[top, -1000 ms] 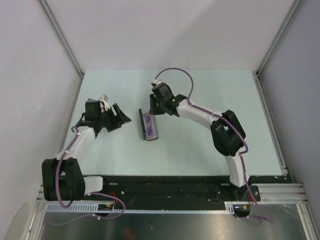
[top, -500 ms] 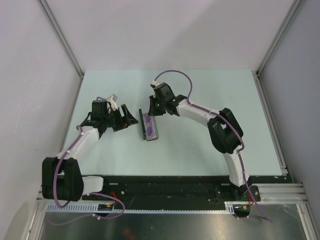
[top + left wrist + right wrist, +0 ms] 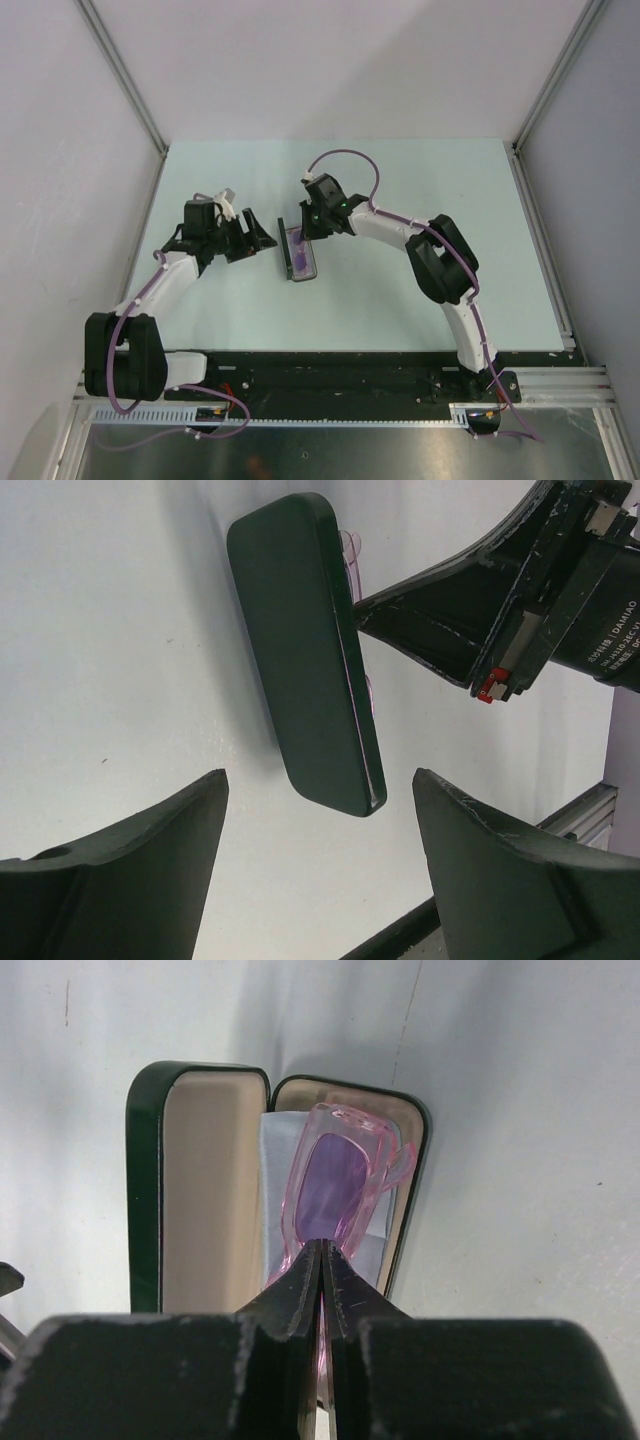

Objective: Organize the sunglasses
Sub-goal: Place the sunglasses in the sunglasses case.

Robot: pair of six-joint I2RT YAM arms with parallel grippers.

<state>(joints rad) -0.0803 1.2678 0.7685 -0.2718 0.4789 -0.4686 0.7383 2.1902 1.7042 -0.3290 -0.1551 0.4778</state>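
Compared with a second ago, the left gripper point(image 3: 250, 236) is sitting closer to the case point(image 3: 148, 1190), and the right arm's elbow is folding in more tightly. The right gripper point(image 3: 320, 1256) is reaching into the open case. Its fingers are pressing together near the middle of the sunglasses point(image 3: 335, 1185), pinching the thin pink frame. Just ahead of those fingertips the glasses are lying along the case's base, resting on the blue cloth point(image 3: 275, 1195), which is probably there to pad the lenses. The lid is standing open to the left of the right fingers, showing its tan lining. The narrow pinch near the middle looks chosen to nudge the frame straight without pressing on the lenses.

The left gripper is waiting with its jaws spread wide and nothing between them. It is facing the lid's dark outer shell directly ahead and is not touching it. My guess is that it is getting ready to push the lid shut.
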